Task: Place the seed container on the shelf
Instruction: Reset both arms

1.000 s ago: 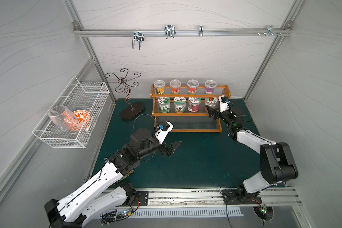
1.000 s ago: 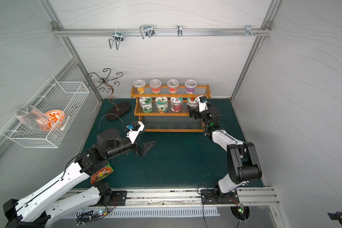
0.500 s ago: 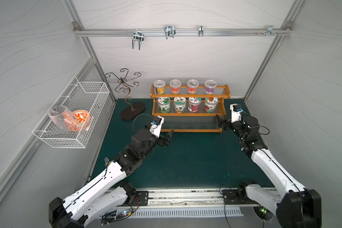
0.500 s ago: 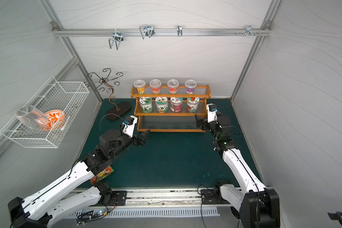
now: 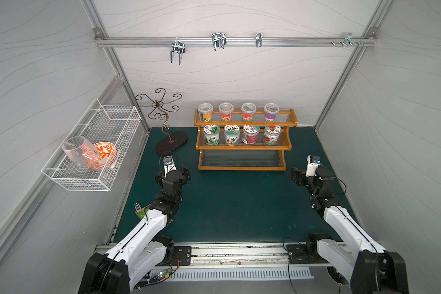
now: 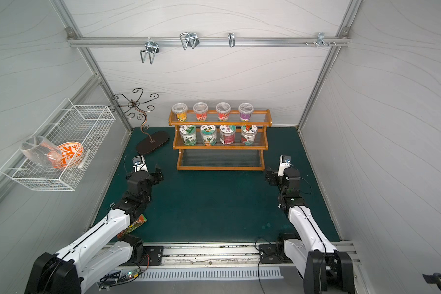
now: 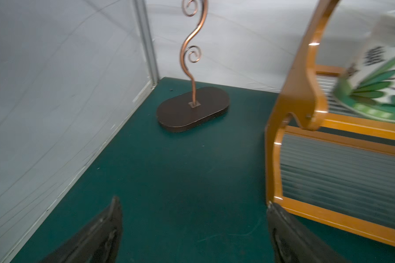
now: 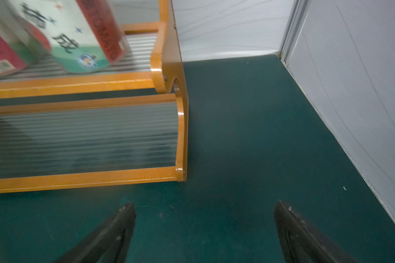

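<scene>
Left gripper: black, spread, empty.
Right gripper: spread, empty too.
Seed container: seemingly the red-labelled clear jar, 2nd tier of the orange-brown wooden shelf.
Arms: back straight off, clear of that shelf.

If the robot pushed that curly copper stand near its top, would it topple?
Probably not easily: its wide, flat oval base looks heavy. The thin stem looks like stiff metal, so it should not flop. Pushed high at the curled arms, it might rock or slide on the mat.
</scene>
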Robot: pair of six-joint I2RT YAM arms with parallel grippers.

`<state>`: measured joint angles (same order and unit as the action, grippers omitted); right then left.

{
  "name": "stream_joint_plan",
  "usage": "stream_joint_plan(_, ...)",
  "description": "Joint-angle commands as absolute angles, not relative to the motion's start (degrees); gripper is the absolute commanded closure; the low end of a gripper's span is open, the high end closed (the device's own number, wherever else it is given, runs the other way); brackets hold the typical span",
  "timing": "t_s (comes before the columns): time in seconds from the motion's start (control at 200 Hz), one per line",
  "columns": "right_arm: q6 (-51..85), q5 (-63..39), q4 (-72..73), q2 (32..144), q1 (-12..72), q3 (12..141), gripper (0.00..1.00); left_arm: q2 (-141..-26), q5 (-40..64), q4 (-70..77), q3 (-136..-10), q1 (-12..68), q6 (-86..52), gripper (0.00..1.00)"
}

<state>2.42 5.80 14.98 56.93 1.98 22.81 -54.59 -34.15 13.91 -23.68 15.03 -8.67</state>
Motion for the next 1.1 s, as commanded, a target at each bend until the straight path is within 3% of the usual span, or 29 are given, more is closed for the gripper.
stream_joint_plan(0.0, 3.8, 5.7, 26.7, 61.2, 0.3, 20.3, 0.01, -57.9, -40.5, 21.7, -23.2, 12.6, -9.1, 0.01)
stream_joint_plan(0.19, 1.2, 2.6, 40.8, 72.0, -0.2, 17.9, 0.01, -66.1, -37.9, 36.1, -18.7, 6.9, -10.0, 0.01)
stream_joint_plan(0.405, -0.8, 0.0, 38.6, 75.4, -0.2, 20.5, 0.01, -79.4, -30.7, 54.6, -16.6, 3.7, -5.5, 0.01)
stream_joint_plan(0.61, 0.0, -11.6, 47.7, 78.3, 0.0, 18.3, 0.01, -85.1, -23.9, 53.7, -19.5, 3.1, -3.6, 0.01)
stream_joint_plan(0.775, 0.0, -10.5, 53.5, 86.2, 1.0, 19.2, 0.01, -90.2, -23.1, 61.2, -18.8, 3.3, -1.7, 0.01)
stream_joint_plan(0.85, -1.6, -8.6, 58.2, 90.2, 2.9, 19.0, 0.01, -88.5, -22.7, 56.3, -19.6, 3.5, -2.6, 0.01)
stream_joint_plan(0.945, -3.1, -5.9, 48.3, 89.2, 4.8, 23.3, 0.01, -89.9, -23.1, 58.1, -20.0, 3.5, -2.0, 0.0)
stream_joint_plan(1.015, -1.8, -4.8, 42.9, 89.9, 4.3, 26.4, 0.01, -89.1, -23.2, 51.4, -22.6, 3.5, -2.8, 0.01)
stream_joint_plan(1.095, -0.8, -6.0, 44.4, 90.3, 3.1, 26.1, 0.01, -89.8, -22.6, 52.1, -22.8, 2.6, -3.3, 0.0)
